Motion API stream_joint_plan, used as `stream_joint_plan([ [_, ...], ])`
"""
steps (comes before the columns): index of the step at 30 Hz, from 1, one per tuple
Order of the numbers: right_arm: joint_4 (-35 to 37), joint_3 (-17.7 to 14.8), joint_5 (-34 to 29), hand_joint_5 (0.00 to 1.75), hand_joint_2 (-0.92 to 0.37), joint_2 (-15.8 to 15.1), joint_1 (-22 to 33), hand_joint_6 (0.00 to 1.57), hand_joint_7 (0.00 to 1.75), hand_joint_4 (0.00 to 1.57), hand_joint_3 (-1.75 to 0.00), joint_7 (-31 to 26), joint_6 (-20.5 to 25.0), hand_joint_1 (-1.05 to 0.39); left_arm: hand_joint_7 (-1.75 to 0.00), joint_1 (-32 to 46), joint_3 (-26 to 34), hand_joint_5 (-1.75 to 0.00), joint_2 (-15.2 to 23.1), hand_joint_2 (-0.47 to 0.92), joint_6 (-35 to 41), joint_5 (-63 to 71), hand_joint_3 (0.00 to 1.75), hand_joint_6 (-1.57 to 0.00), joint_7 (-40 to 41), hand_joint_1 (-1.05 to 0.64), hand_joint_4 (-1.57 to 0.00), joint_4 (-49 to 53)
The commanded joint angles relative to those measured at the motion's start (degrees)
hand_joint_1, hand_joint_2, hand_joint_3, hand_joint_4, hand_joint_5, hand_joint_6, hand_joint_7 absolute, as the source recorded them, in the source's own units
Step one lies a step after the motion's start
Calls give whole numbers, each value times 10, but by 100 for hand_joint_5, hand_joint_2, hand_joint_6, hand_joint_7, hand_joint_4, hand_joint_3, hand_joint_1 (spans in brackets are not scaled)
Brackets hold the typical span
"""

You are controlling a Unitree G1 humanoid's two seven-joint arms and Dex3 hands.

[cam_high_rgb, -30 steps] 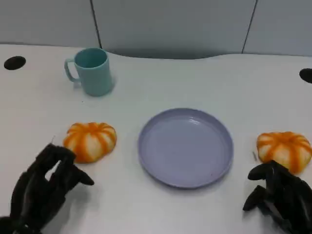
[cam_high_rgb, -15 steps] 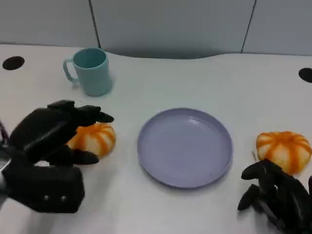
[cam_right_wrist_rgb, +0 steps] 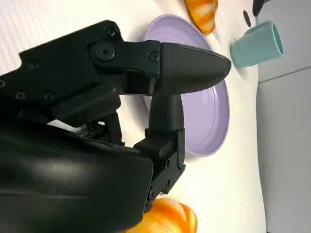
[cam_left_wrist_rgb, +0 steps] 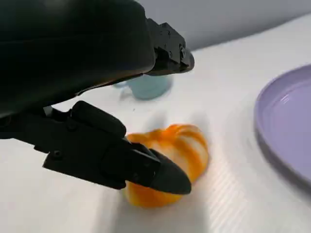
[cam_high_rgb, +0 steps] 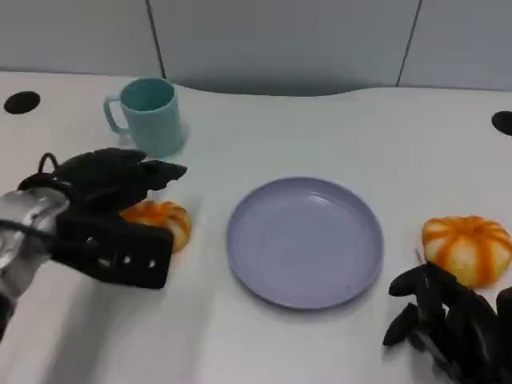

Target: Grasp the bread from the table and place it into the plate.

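Two orange-and-white striped bread rolls lie on the white table. The left bread (cam_high_rgb: 162, 222) (cam_left_wrist_rgb: 177, 148) sits left of the lavender plate (cam_high_rgb: 304, 240) (cam_left_wrist_rgb: 286, 121). My left hand (cam_high_rgb: 108, 220) hovers over it with fingers (cam_left_wrist_rgb: 146, 170) spread above and beside the roll, not closed on it. The right bread (cam_high_rgb: 466, 248) (cam_right_wrist_rgb: 170, 218) lies right of the plate. My right hand (cam_high_rgb: 448, 324) rests near the table's front edge just in front of that roll, fingers apart and holding nothing. The plate (cam_right_wrist_rgb: 216, 116) has nothing on it.
A teal mug (cam_high_rgb: 148, 116) (cam_left_wrist_rgb: 146, 87) (cam_right_wrist_rgb: 257, 43) stands behind the left bread, close to my left hand. Black round holes (cam_high_rgb: 22, 102) mark the table's far corners. A grey wall panel runs along the back.
My left hand has moved from the front left edge and reached forward over the left bread, now partly covering it. The right hand has barely shifted.
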Motion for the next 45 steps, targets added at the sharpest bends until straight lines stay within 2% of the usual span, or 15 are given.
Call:
stream_joint_plan([
  [1,-11,-3,2,175,-92,-7,10,37,172,56,-65,1,6,-34,0,-54,-45,0,-31,86,28,8,0,-11,-1,-81,0,103],
  [13,-35,-6,3,175,-92,-7,17,36,175,55,-64,-10,31,-35,-3,-92,-120,-4,-112,80,70,10,0,-17,105,-76,-7,284],
  [17,-35,-7,3,175,-92,-8,18,36,175,54,-63,-10,28,-35,-9,-75,-119,-15,-124,75,74,-4,0,-34,163,-56,-25,302],
  [18,-33,-8,4,175,-92,-8,19,36,175,54,-63,-8,26,-36,-13,-74,-119,-24,-125,77,76,-7,1,-42,168,-49,-29,305],
  [19,-33,-9,5,175,-92,-8,19,37,175,54,-63,-7,26,-36,-24,-73,-120,-53,-126,79,75,-9,0,-43,171,-45,-21,308],
  [20,-32,-9,5,175,-92,-9,19,37,175,54,-63,-6,25,-36,-64,-72,-121,-108,-126,81,75,-11,0,-33,173,-40,-11,309],
  [21,-32,-10,5,175,-92,-9,20,37,174,54,-63,-5,25,-36,-88,-72,-122,-128,-126,82,75,-12,0,-24,175,-39,-7,310],
  [22,-34,-11,6,175,-92,-8,20,37,174,54,-63,-6,27,-36,-100,-68,-113,-138,-126,82,71,-22,0,-19,180,-38,-5,311],
  [23,-35,-12,7,175,-92,-7,21,36,174,55,-62,-7,29,-36,-134,-64,-107,-156,-126,82,69,-29,0,-17,184,-31,-14,312],
  [24,-38,-14,8,175,-92,-7,22,36,174,55,-62,-8,31,-36,-158,-59,-107,-167,-126,83,66,-32,0,-18,203,-26,-24,312],
  [27,-41,-15,6,175,-92,-8,24,37,174,57,-62,-9,31,-35,-173,-50,-116,-174,-126,84,57,-26,1,-34,256,-18,-54,312],
  [29,-40,-16,6,175,-92,-8,24,37,174,57,-62,-7,28,-35,-174,-46,-119,-174,-127,84,55,-26,1,-37,276,-17,-58,313],
  [31,-38,-19,9,175,-92,-7,24,38,174,58,-63,-4,25,-35,-175,-40,-113,-175,-130,89,53,-33,3,-49,294,-21,-71,314],
  [40,-25,-29,13,175,-92,-7,16,38,174,60,-65,0,27,-35,-175,-17,-42,-175,-133,88,-25,-113,8,-50,319,-16,-75,308],
  [45,-18,-28,13,175,-92,-4,10,38,175,60,-63,-1,22,-35,-175,-17,36,-175,-134,87,-88,-196,7,-50,290,-14,-75,297],
])
